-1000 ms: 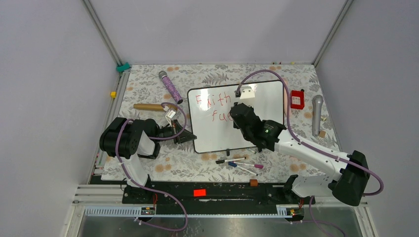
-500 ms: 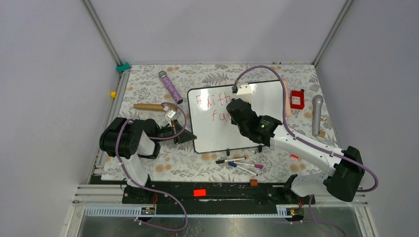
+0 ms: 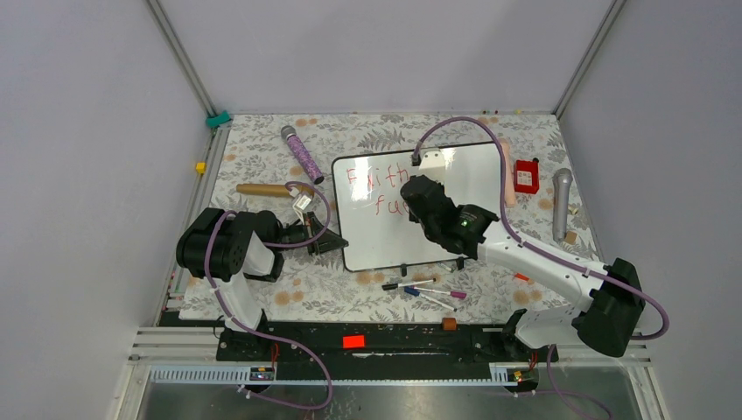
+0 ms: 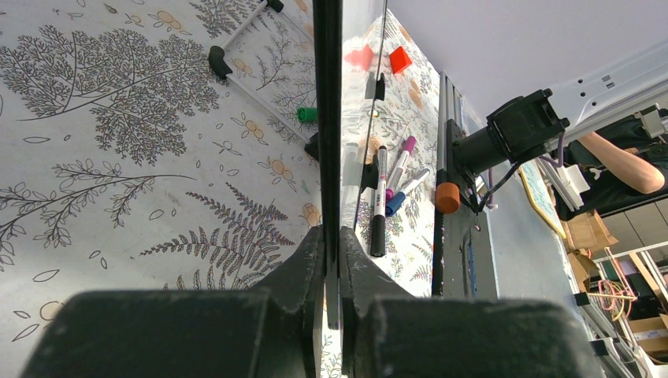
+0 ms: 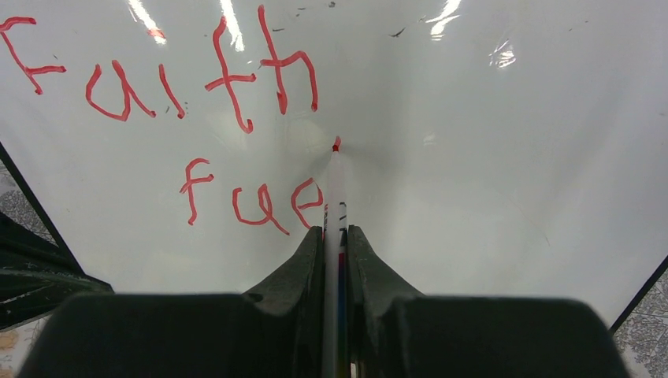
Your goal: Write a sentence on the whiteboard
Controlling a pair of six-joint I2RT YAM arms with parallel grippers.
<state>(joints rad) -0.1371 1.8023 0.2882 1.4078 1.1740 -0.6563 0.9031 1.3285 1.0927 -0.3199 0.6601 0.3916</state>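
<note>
The whiteboard (image 3: pixel 474 178) stands tilted on the floral mat. It carries the sentence (image 3: pixel 376 182) in red, reading "Faith" and, below it, "fue". The right wrist view shows these words (image 5: pixel 228 71) close up. My right gripper (image 3: pixel 418 206) is over the board's middle, shut (image 5: pixel 335 230) on a white marker (image 5: pixel 334 197). The marker's red tip (image 5: pixel 336 146) is at the board, just right of the "e" and below the "h". My left gripper (image 3: pixel 338 244) is shut (image 4: pixel 332 236) on the board's black left edge (image 4: pixel 327 94).
Several loose markers (image 3: pixel 424 290) lie in front of the board, also in the left wrist view (image 4: pixel 380 201). A purple microphone (image 3: pixel 302 154) and a wooden roller (image 3: pixel 262 189) lie at the left. A red box (image 3: pixel 526 176) and a grey microphone (image 3: pixel 561 203) lie at the right.
My right arm shifted a little left over the board a second ago, then stayed nearly still. The left arm has not moved.
</note>
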